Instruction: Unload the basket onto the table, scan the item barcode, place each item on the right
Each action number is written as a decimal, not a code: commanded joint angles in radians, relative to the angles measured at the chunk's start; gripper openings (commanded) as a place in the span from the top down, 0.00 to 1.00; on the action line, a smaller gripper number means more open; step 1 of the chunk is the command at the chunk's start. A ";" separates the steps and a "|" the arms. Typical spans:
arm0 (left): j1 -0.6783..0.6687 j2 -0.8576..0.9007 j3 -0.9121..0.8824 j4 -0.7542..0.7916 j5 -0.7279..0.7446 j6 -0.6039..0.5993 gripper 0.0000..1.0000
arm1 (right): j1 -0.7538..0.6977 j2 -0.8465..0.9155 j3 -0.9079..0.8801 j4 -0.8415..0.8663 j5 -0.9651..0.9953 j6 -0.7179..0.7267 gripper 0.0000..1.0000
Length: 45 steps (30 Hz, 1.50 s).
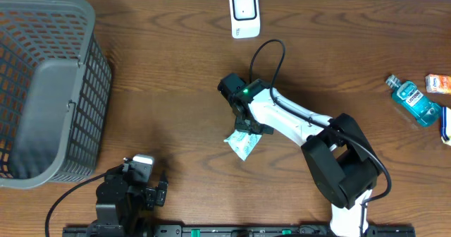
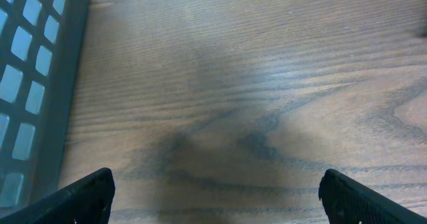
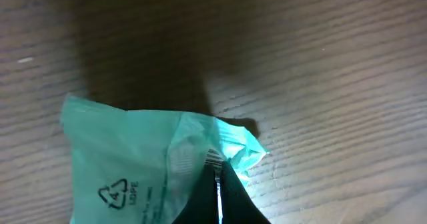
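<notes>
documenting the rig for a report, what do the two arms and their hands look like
The right arm has white links with black joints, a green light near the wrist and a black cable looping off it. The left arm is black with a pale block on top. Both the left hand and right hand have black fingers.
</notes>
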 commanded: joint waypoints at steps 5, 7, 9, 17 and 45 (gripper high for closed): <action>0.003 -0.003 -0.014 -0.029 0.002 -0.002 0.02 | -0.008 -0.088 0.042 -0.051 0.009 -0.022 0.99; 0.003 -0.003 -0.014 -0.029 0.002 -0.002 0.02 | -0.011 -0.151 0.049 -0.062 -0.005 -0.042 0.94; 0.003 -0.003 -0.014 -0.029 0.002 -0.002 0.02 | -0.011 -0.201 0.049 -0.070 -0.036 -0.054 0.66; 0.003 -0.003 -0.014 -0.029 0.002 -0.002 0.02 | 0.030 -0.249 0.024 -0.183 -0.126 -0.023 0.96; 0.003 -0.003 -0.014 -0.029 0.002 -0.002 0.02 | 0.216 -0.194 -0.287 0.267 -0.143 0.085 0.98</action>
